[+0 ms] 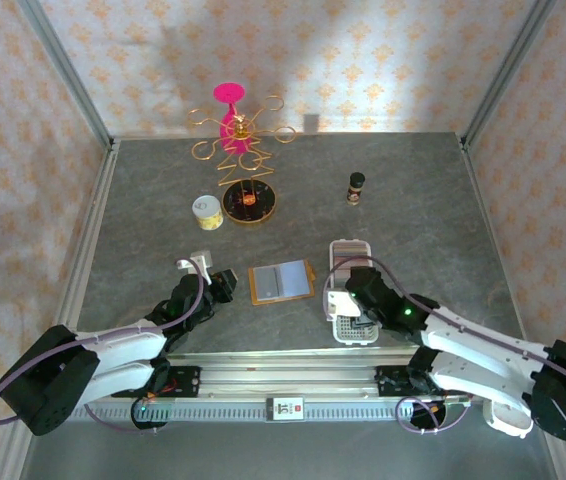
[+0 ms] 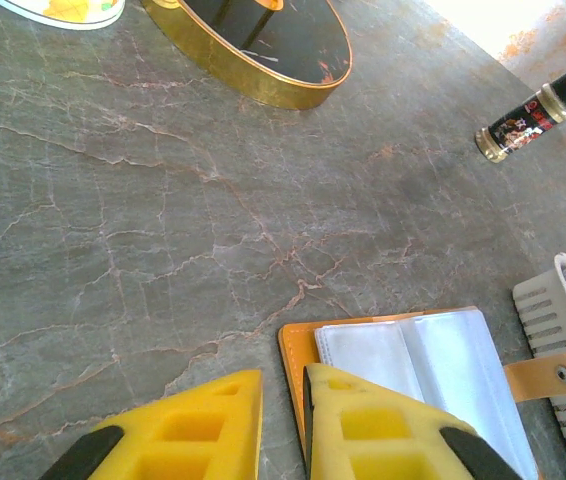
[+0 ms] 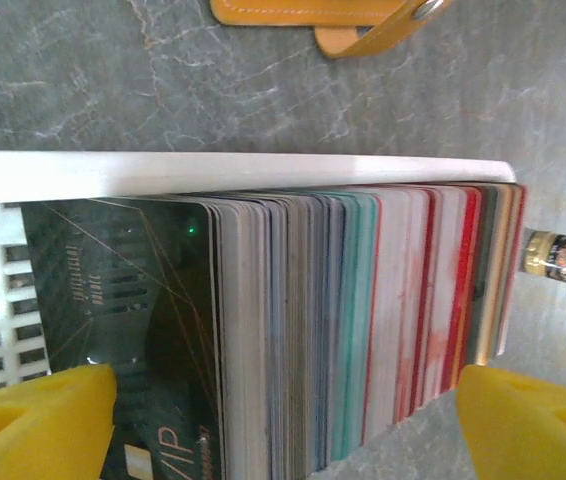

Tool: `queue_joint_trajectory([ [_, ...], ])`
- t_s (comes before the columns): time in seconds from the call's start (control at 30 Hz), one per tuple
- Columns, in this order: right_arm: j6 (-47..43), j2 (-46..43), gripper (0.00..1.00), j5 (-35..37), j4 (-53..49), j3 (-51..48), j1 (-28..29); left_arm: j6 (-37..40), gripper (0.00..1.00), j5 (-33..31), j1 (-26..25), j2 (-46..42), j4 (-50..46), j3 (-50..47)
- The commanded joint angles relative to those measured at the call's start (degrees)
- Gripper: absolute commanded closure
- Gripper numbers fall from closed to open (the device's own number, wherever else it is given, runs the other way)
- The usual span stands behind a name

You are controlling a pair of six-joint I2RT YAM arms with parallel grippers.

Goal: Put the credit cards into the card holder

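Right gripper (image 3: 283, 400) open wide, straddling credit cards (image 3: 313, 320) packed upright in white tray (image 3: 213, 172); front dark card (image 3: 133, 300) reads "VIP". Card holder (image 2: 413, 350) lies open toward table's near edge, just beside tray. Left gripper (image 2: 283, 375) jaws nearly together at its left edge; grip unclear.
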Motion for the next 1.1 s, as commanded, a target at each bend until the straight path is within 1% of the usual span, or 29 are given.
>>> queue_joint_trajectory([
  [0.0, -0.66, 0.97, 0.15, 0.93, 2.1, 0.01, -0.32, 1.0, 0.81, 0.3, 0.05, -0.44, 1.54, -0.25],
  [0.1, -0.51, 1.75, 0.18, 0.22, 3.16, -0.13, -0.32, 0.95, 0.81, 0.4, 0.05, -0.04, 1.79, -0.22],
  [0.23, -1.21, 3.26, 0.39, 0.95, 2.82, -0.07, -0.36, 1.0, 0.81, 0.58, 0.05, 0.4, 1.71, -0.07],
  [0.3, -1.41, 3.28, 0.46, 1.35, 2.27, 0.12, -0.33, 0.92, 0.81, 0.66, 0.05, 0.49, 1.78, -0.07],
  [0.4, -1.55, 2.53, 0.51, 1.43, 1.89, 0.21, -0.32, 0.87, 0.81, 0.67, 0.05, 0.88, 2.12, -0.07],
  [0.5, -1.48, 1.57, 0.59, 1.61, 1.47, 0.38, -0.41, 0.83, 0.81, 0.9, 0.05, 1.55, 2.42, 0.02],
  [0.57, -1.49, 1.04, 0.61, 1.61, 1.21, 0.33, -0.41, 0.83, 0.81, 1.15, 0.03, 1.99, 2.39, 0.19],
  [0.63, -1.54, 0.6, 0.68, 1.53, 0.82, 0.38, -0.43, 0.83, 0.81, 1.42, 0.05, 2.41, 2.44, 0.36],
  [0.73, -1.49, -0.13, 0.74, 1.18, -0.02, 0.56, -0.41, 0.83, 0.81, 1.55, 0.05, 2.59, 2.38, 0.46],
  [1.07, -1.14, -1.29, 0.86, 0.85, -0.97, 0.82, -0.41, 1.09, 0.81, 1.28, 0.05, 2.71, 2.33, 0.47],
])
